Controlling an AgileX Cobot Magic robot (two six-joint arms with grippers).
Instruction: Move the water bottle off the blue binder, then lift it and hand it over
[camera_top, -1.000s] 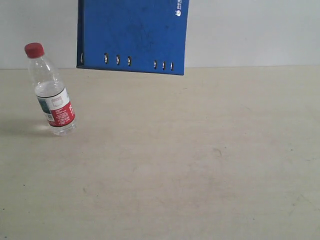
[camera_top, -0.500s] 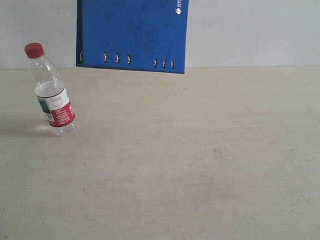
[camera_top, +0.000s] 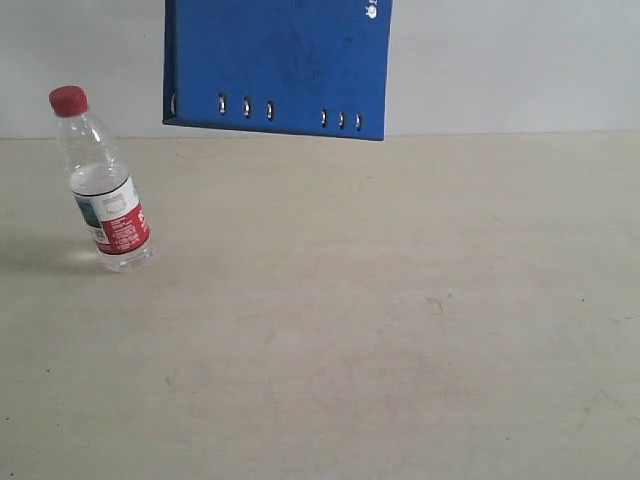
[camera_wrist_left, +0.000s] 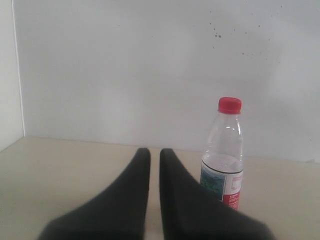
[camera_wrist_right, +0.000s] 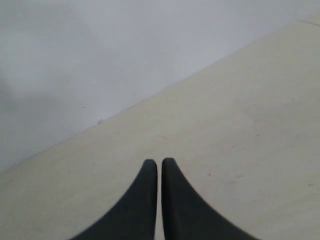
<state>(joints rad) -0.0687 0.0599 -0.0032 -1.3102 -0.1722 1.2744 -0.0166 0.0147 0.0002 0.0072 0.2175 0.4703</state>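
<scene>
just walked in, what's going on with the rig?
The water bottle stands on the table, off the blue binder. The binder is up in the air, its top out of frame; whatever holds it is not visible. Both grippers are shut and empty: the left gripper faces the bottle, the right gripper points at the table.

Royal-blue binder (camera_top: 280, 60), red-capped clear bottle (camera_top: 92, 160) with red-white, seemingly green label (camera_top: 118, 218); beige table (camera_top: 400, 320).
</scene>
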